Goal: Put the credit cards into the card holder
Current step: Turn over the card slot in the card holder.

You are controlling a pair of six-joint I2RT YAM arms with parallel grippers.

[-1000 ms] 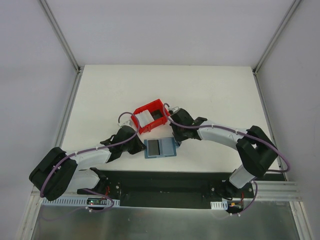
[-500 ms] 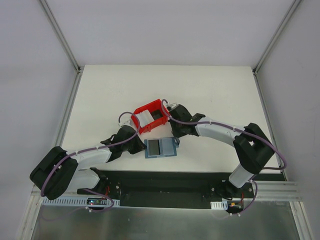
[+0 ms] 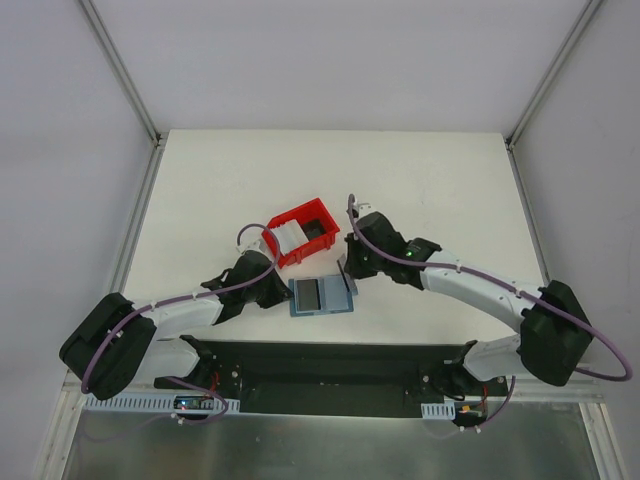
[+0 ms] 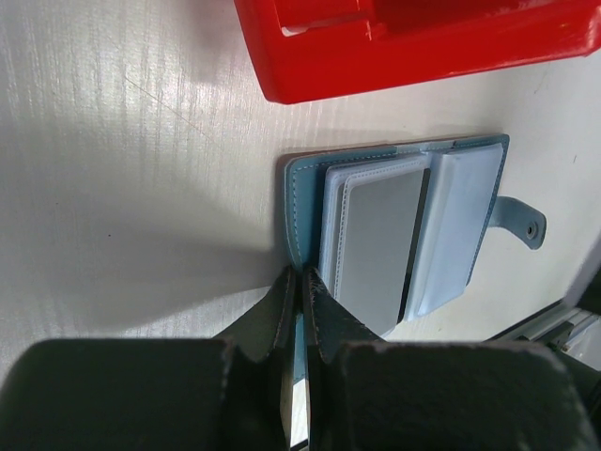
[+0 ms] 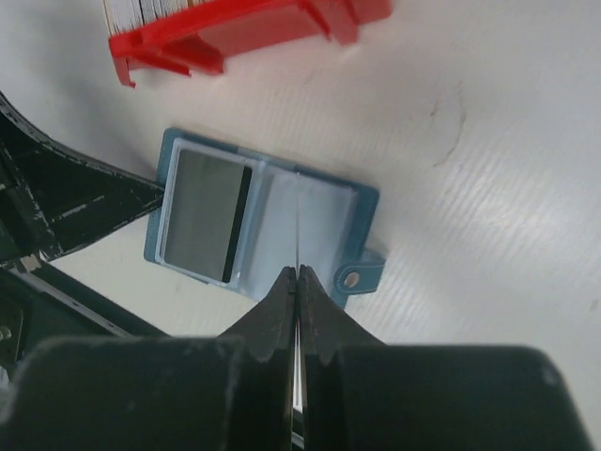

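Few cards point(image 3: 290, 237), prob., in red bin point(image 3: 306, 210) behind card holder point(image 3: 321, 296).

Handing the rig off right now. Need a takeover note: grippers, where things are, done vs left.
Left gripper: shut on the outer edge of the card holder, which lies open and flat.
Right gripper: shut on the held card, edge-on above the holder's tab-side half, not yet in.
Done: a grey striped card sits in the holder's other half.
Left: seat the held card, then fetch the spare cards standing in the red bin.
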